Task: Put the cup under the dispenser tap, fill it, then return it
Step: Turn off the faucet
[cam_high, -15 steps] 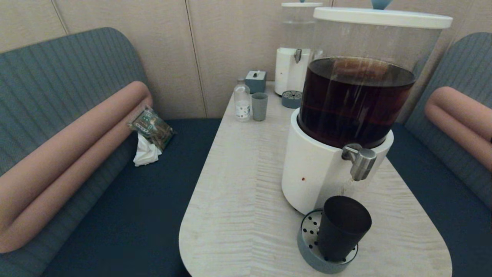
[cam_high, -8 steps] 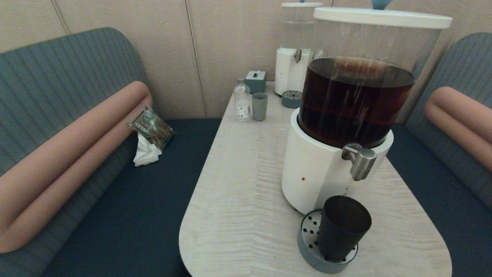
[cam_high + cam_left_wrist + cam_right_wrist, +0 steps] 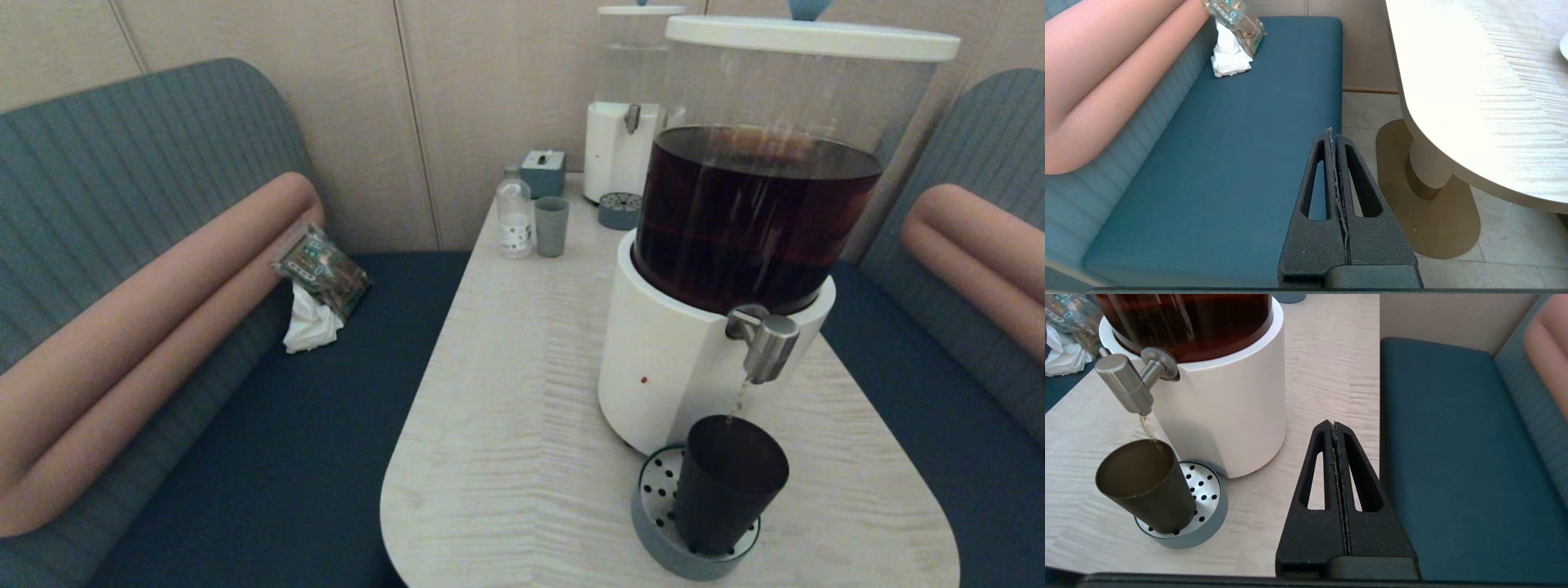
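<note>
Cup: the cup stands on the drip tray at the table's near end, directly below the dispenser tap, held by neither gripper.
Change: a second ago liquid already fell from the tap; now a thin brown stream still runs to the cup's rim. Filling looks underway, so the return step must wait.
Right gripper: the right gripper hovers off the table's right edge, near the dispenser base, jaws pressed together, empty.
Left gripper: the left gripper is parked low over the bench seat, jaws closed, empty.
View difference: the right wrist view shows the stream landing at the cup's inner edge; the head view alone shows the liquid level in the tank. Fill level inside the cup: cannot tell.
</note>
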Controlling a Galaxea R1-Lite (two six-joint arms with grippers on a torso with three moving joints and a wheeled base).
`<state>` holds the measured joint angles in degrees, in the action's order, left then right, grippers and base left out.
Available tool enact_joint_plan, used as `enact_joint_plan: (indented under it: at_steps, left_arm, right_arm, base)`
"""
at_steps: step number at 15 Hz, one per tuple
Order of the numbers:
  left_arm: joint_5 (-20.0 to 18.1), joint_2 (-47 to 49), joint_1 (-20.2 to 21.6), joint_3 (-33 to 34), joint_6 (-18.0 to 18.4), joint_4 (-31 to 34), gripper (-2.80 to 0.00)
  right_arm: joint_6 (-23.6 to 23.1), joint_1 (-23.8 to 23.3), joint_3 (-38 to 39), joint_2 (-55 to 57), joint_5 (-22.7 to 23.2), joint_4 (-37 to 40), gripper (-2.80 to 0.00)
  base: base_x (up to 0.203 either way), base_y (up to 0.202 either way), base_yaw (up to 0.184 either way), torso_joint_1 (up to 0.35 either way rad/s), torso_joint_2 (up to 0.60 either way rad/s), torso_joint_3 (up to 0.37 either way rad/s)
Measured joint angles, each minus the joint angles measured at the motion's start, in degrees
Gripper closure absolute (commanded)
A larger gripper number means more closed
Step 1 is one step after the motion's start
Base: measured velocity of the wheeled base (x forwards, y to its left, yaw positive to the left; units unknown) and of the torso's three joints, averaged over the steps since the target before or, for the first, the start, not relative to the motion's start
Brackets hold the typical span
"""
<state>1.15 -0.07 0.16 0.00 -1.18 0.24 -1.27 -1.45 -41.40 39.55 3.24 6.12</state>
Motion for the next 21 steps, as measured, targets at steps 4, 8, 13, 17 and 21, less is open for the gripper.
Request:
enact_joint_plan:
  at_steps: [4, 8, 13, 17, 21]
  left_arm:
    - [0.0, 0.0, 0.0, 0.0, 0.0, 0.0, 0.00]
    - [-0.1, 0.0, 0.0, 0.0, 0.0, 0.0, 0.00]
    - [0.0, 0.0, 0.0, 0.0, 0.0, 0.0, 0.00]
    - [0.0, 0.0, 0.0, 0.0, 0.0, 0.0, 0.00]
    - [0.0, 0.0, 0.0, 0.0, 0.0, 0.0, 0.00]
  right_arm:
    - [0.3, -1.3, 2.4, -2.9, 0.0, 0.0, 0.00]
    - [0.8, -3.8, 4.6, -8.0, 0.2, -1.8, 0.00]
    - [0.0, -3.6, 7.9, -17.7, 0.5, -2.7, 0.00]
    - [-0.1, -2.9, 9.7, -22.4, 1.0, -3.0, 0.00]
    - [-0.3, -1.2, 11.9, -25.0, 0.8, -2.1, 0.00]
  base:
    - [0.000, 0.000, 0.000, 0.000, 0.00, 0.000]
    - [0.000, 0.000, 0.000, 0.000, 0.00, 0.000]
    - [0.000, 0.000, 0.000, 0.000, 0.00, 0.000]
    - [0.000, 0.000, 0.000, 0.000, 0.00, 0.000]
    - [0.000, 0.000, 0.000, 0.000, 0.00, 0.000]
